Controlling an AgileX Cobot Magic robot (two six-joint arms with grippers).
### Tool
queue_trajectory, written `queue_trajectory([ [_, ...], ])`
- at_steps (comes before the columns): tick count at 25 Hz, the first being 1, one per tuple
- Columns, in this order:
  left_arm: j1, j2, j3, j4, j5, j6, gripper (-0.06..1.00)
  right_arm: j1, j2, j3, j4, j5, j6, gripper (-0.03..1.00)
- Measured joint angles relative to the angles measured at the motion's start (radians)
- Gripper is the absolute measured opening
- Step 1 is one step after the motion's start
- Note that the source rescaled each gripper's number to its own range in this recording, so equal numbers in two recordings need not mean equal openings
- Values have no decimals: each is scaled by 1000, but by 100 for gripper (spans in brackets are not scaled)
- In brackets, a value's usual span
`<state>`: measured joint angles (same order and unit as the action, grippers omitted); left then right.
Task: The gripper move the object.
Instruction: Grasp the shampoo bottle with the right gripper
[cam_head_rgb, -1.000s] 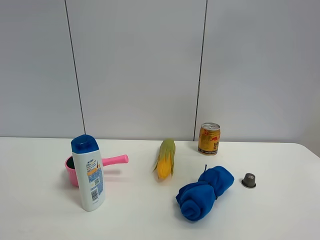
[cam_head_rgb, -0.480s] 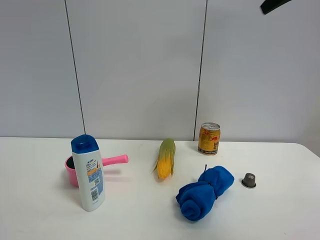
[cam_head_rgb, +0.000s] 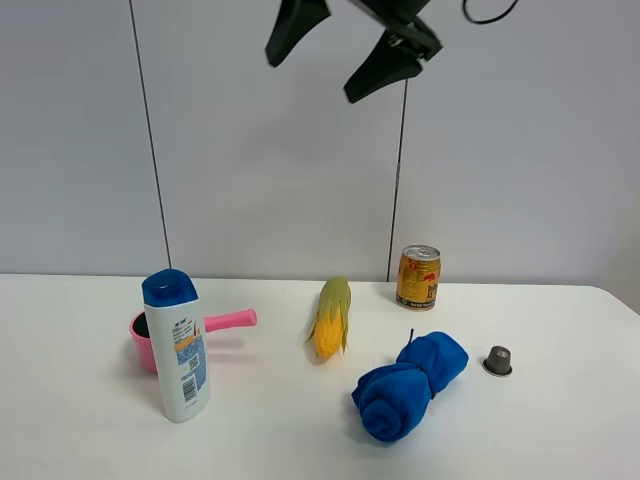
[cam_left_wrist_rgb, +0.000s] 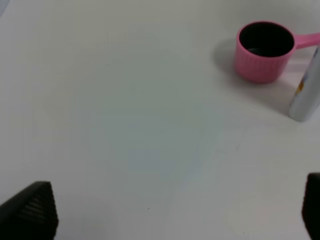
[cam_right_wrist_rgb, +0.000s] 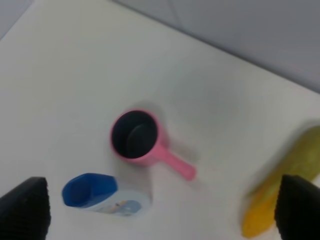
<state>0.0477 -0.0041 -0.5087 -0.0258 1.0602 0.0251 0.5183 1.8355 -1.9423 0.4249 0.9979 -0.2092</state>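
A pink cup (cam_head_rgb: 147, 338) sits just behind the bottle (cam_head_rgb: 180, 350), corn (cam_head_rgb: 331, 318) nearby. The right gripper (cam_head_rgb: 308, 80), spread wide, has swung in overhead.

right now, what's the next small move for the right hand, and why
Probably bring the open right hand down and across toward the tall white plastic bottle with the blue cap. The hand hangs high above the table with nothing between its fingers, while the bottle stands upright and untouched, close in front of the pink plastic cup with a handle.
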Motion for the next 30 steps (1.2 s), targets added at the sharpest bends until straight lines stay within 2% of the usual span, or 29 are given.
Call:
queue_trajectory([
  [7,0,0,0,0,0,0,100,208,58,0,1,-11,-19,96],
  [14,0,0,0,0,0,0,100,361,65,0,-27,-23,-22,95],
  [17,0,0,0,0,0,0,100,405,65,0,-94,-21,-22,95],
  [21,0,0,0,0,0,0,100,447,65,-3,-231,-27,10,95],
  [30,0,0,0,0,0,0,100,453,75,-3,-425,-68,89,95],
])
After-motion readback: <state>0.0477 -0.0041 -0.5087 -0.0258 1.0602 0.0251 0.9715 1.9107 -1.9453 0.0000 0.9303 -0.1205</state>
